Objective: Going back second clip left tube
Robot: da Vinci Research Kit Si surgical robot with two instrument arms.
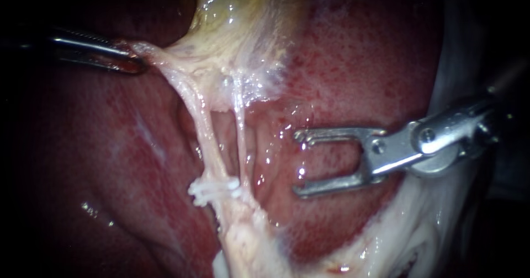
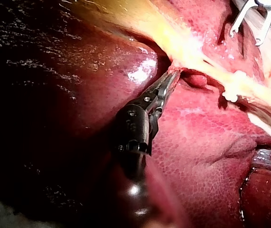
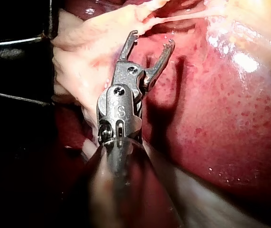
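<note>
Left instrument (image 1: 133, 63) clamped tight, right instrument (image 1: 298, 162) spread wide.

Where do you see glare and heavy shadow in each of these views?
Endoscope view: the edges are dark, swallowing the left instrument shaft; wet glints on the pale tissue it grips. Left wrist view: a glare patch on the liver beside the jaws, darkness behind them. Right wrist view: the right instrument, jaws open, shadows the liver, with strong glare beside it.
</note>
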